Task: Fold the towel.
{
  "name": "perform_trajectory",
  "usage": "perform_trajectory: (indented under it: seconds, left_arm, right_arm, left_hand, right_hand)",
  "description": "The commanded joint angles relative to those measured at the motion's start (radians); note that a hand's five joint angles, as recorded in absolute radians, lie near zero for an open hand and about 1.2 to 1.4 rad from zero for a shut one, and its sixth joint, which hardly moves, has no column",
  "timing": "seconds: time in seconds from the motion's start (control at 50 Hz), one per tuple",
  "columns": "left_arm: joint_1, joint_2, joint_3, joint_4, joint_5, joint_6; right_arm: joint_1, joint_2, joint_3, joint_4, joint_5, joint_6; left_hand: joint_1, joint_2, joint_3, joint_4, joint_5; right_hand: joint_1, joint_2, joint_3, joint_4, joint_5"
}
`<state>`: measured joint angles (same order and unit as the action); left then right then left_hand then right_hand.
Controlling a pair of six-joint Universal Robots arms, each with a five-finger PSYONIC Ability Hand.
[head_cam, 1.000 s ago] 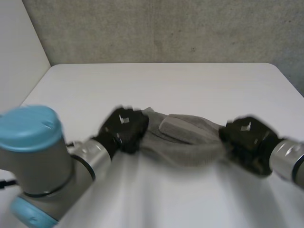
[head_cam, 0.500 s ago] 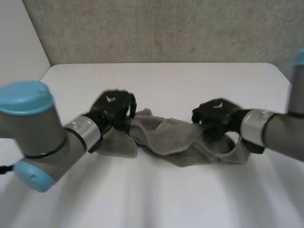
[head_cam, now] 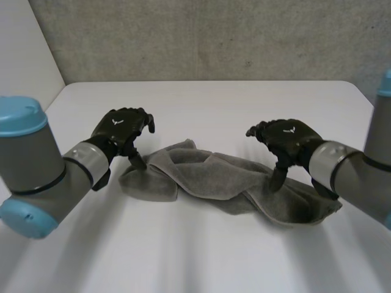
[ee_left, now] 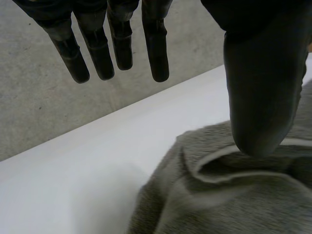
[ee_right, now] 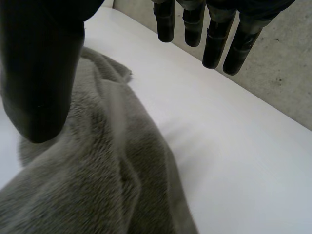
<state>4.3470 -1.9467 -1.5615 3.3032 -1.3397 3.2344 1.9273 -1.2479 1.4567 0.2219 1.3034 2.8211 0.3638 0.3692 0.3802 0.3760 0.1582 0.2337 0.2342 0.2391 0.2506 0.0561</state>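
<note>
A white table (head_cam: 214,104) is backed by a grey speckled concrete wall (head_cam: 214,36); a plain white panel (head_cam: 24,55) is set alongside

The white table (head_cam: 214,104) is seen from above by a head camera set between and behind the two arms. It is faced toward the far grey wall (head_cam: 214,36), and most of the tabletop is taken in. Each wrist camera is mounted very near its own hand and aimed along the palm toward the far table edge. The left hand (head_cam: 119,131) and the left end of the towel (head_cam: 226,180) are shared by the head and left wrist views, the right hand (head_cam: 287,140) and the right end by the head and right wrist views.
</note>
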Motion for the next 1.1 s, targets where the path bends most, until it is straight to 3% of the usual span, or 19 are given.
perform_trajectory:
  seconds: [0.02,0.24,0.42,0.58,0.64,0.68,0.74,0.8,0.92,1.0,1.02,1.1]
  left_arm:
    - [-0.039,0.075,-0.132,0.013,0.031,-0.001]
    - [-0.078,-0.098,-0.123,0.148,0.022,0.007]
    - [-0.081,-0.218,-0.011,0.171,0.017,0.008]
    - [-0.087,-0.324,0.11,0.164,0.013,0.047]
    - [-0.087,-0.345,0.15,0.164,0.004,0.056]
    - [-0.087,-0.353,0.179,0.164,-0.015,0.054]
    - [-0.086,-0.354,0.189,0.164,-0.021,0.054]
    - [-0.081,-0.353,0.201,0.164,-0.027,0.051]
    - [-0.073,-0.339,0.192,0.156,-0.024,0.045]
    - [-0.069,-0.311,0.176,0.128,-0.023,0.035]
    - [-0.067,-0.302,0.172,0.118,-0.021,0.028]
    - [-0.063,-0.285,0.169,0.098,-0.019,0.016]
  right_arm:
    - [-0.004,-0.22,0.29,-0.096,-0.004,-0.008]
    - [-0.019,-0.315,0.571,-0.295,0.011,-0.006]
    - [-0.045,-0.304,0.634,-0.282,-0.001,-0.048]
    - [-0.045,-0.327,0.688,-0.22,0.01,-0.201]
    - [-0.05,-0.318,0.709,-0.214,0.007,-0.241]
    - [-0.076,-0.317,0.723,-0.219,0.002,-0.265]
    - [-0.111,-0.317,0.731,-0.22,-0.006,-0.296]
    - [-0.137,-0.317,0.731,-0.234,-0.007,-0.333]
    - [-0.157,-0.314,0.725,-0.288,-0.007,-0.387]
    - [-0.162,-0.239,0.714,-0.354,0.004,-0.452]
    - [-0.162,-0.214,0.705,-0.361,0.008,-0.482]
    - [-0.162,-0.192,0.691,-0.363,0.014,-0.529]
  left_hand:
    - [-0.048,-0.053,-0.064,-0.06,-0.016]
    - [-0.036,-0.041,-0.052,-0.048,-0.005]
    - [-0.03,-0.035,-0.046,-0.042,0.001]
    - [0.026,0.02,0.01,0.014,0.057]
    - [0.099,0.094,0.083,0.087,0.13]
    - [0.292,0.286,0.276,0.28,0.323]
    - [0.402,0.396,0.385,0.389,0.433]
    - [0.729,0.724,0.713,0.717,0.76]
    - [0.866,0.86,0.849,0.853,0.897]
    - [1.032,1.026,1.015,1.02,1.063]
    - [1.032,1.027,1.016,1.02,1.064]
    - [1.032,1.027,1.016,1.02,1.064]
  right_hand:
    - [-0.059,-0.06,-0.065,-0.076,-0.056]
    - [0.027,0.027,0.022,0.01,0.03]
    - [0.089,0.089,0.084,0.072,0.092]
    - [0.089,0.089,0.084,0.072,0.092]
    - [0.089,0.089,0.084,0.072,0.092]
    - [0.089,0.089,0.084,0.072,0.092]
    - [0.124,0.124,0.119,0.107,0.127]
    - [0.273,0.273,0.268,0.256,0.276]
    - [0.394,0.394,0.389,0.377,0.397]
    - [0.5,0.499,0.494,0.483,0.503]
    - [0.605,0.604,0.599,0.588,0.608]
    - [0.641,0.641,0.636,0.624,0.644]
